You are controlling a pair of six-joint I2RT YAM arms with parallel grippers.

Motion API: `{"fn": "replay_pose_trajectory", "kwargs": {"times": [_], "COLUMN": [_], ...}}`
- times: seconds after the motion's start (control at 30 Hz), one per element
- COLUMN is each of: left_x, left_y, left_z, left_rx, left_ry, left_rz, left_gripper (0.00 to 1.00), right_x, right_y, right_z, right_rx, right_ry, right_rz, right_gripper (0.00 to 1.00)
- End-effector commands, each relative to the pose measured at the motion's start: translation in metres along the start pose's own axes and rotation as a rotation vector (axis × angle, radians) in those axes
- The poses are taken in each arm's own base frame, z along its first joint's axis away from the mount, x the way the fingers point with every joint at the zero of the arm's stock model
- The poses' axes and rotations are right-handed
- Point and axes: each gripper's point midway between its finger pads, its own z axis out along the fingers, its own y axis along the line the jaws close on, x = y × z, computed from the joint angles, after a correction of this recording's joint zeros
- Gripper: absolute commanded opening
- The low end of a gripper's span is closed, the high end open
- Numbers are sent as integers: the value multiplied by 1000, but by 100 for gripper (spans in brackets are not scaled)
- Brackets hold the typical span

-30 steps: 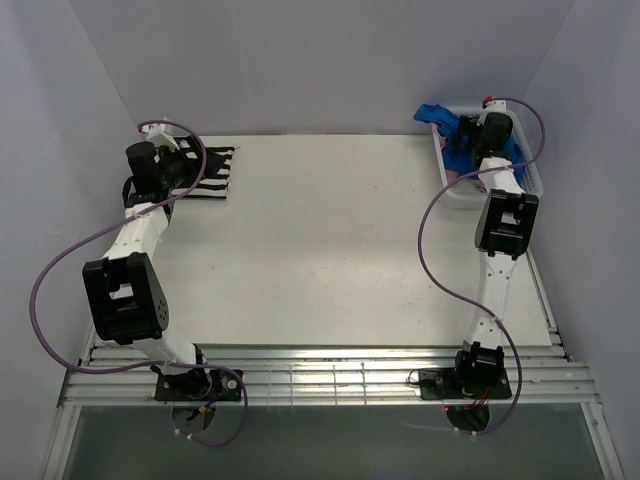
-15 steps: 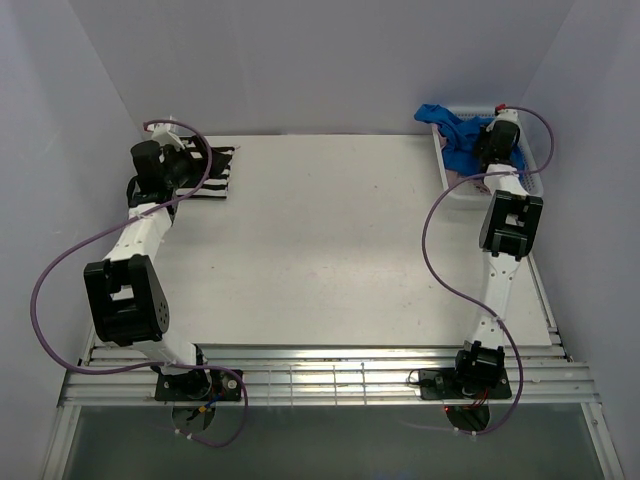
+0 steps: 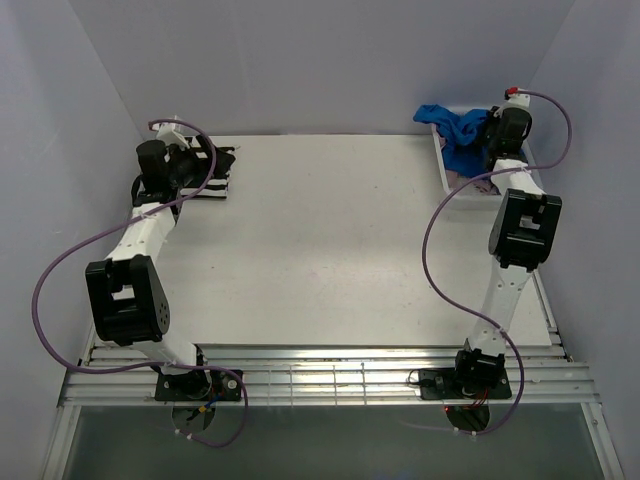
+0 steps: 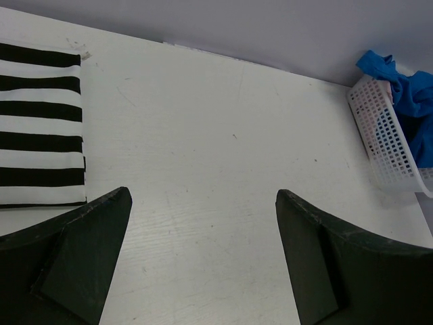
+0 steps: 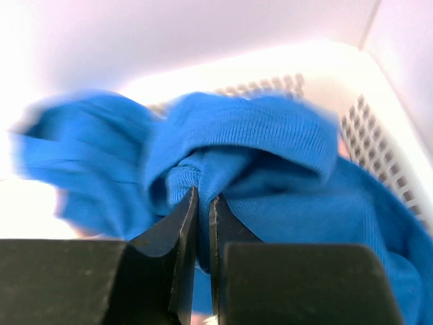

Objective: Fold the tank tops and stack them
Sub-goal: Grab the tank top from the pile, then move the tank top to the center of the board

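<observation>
The right gripper [image 5: 204, 203] is down in the white plastic lattice basket [image 5: 396, 142] at the far right corner of the table [image 3: 330, 250]. Its two dark fingers are pressed almost together, pinching a bunched fold of the bright blue tank top [image 5: 264, 152]. That ribbed-knit top is heaped in the basket, and in the top view part of it spills over the basket's far left rim. A sliver of dusty pink cloth [image 3: 477, 183] shows lower in the basket, beneath the blue. At the far left corner of the table the black-and-white striped tank top [image 4: 40, 125] lies flat, folded into a neat rectangle. A small pale tag-like scrap sits at its far corner, too small to read. The left gripper [image 4: 203, 196] hovers just beside that top's inner edge with its jaws spread wide, and only bare tabletop lies between the fingers.
</observation>
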Motion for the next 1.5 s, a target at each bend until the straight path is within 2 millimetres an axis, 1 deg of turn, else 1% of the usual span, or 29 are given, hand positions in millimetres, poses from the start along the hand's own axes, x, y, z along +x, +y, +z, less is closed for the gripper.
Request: {"fn": "replay_pose_trajectory", "kwargs": {"times": [0.0,0.03,0.07,0.1,0.13,0.17,0.23,0.33,0.4,0.43,0.47,0.5,0.53,0.57,0.6,0.67,0.8,0.83,1.0,1.07,1.1,1.17,1.2,1.27,1.33,1.37,1.4,1.43,1.47], "left_x": [-18,-18,-18,-18,-19,-19,-18,-12,-9,-2,2,4,12,16,17,26,34,32,40,35,44,47,53,59,75,81,90,98,110], "left_y": [-22,-23,-26,-28,-29,-31,-37,-45,-48,-51,-52,-55,-54,-56,-59,-56,-58,-61,-57,-56,-53,-48,-45,-41,-36,-35,-33,-32,-33], "left_z": [-2,-2,-1,-1,-1,0,0,0,-3,-4,-5,-6,-7,-9,-12,-17,-32,-37,-53,-58,-62,-65,-69,-73,-75,-76,-75,-75,-77], "left_rx": [52,53,60,68,72,77,95,120,127,134,139,144,142,151,152,135,113,110,48,21,-4,-37,-56,-81,-106,-110,-115,-115,-102], "left_ry": [-43,-41,-39,-38,-37,-36,-31,-10,-5,11,19,24,41,51,53,63,74,65,77,56,84,84,90,99,137,152,181,205,241], "left_rz": [14,6,2,-4,-9,-27,-35,-71,-99,-110,-117,-130,-147,-158,-170,-193,-222,-223,-242,-239,-257,-263,-270,-284,-306,-316,-340,-358,-377], "left_gripper": [98,98,98,98,98,98,98,98,98,98,98,98,98,98,98,98,98,98,98,98,98,98,98,98,98,98,98,98,98], "right_x": [-102,-111,-133,-125,-132,-155,-166,-216,-230,-260,-268,-262,-266,-293,-284,-294,-280,-284,-282,-272,-265,-226,-183,-127,-70,-3,21,50,69], "right_y": [48,56,64,66,74,84,102,134,150,171,189,199,225,240,252,292,348,355,384,385,383,370,353,331,295,270,245,232,222], "right_z": [-50,-59,-78,-85,-94,-113,-129,-174,-187,-206,-215,-216,-227,-245,-248,-278,-331,-349,-399,-406,-403,-379,-358,-337,-312,-300,-292,-290,-290], "right_rx": [-94,-100,-109,-107,-116,-134,-163,-204,-228,-288,-328,-350,-434,-473,-505,-623,-887,-940,-1168,-1215,-1205,-1120,-1045,-973,-855,-782,-732,-709,-686], "right_ry": [-259,-294,-339,-328,-349,-404,-425,-520,-514,-558,-552,-489,-477,-518,-459,-473,-437,-452,-447,-426,-411,-315,-218,-85,63,221,293,375,441], "right_rz": [-6,-10,-18,-17,-16,-20,-31,-72,-82,-114,-126,-136,-168,-182,-194,-244,-249,-241,-180,-176,-178,-154,-134,-94,-1,56,114,164,226], "right_gripper": [8,8,8,8,8,8,8,8,8,8,8,8,8,8,8,8,8,8,8,8,8,8,8,8,8,8,8,8,19]}}
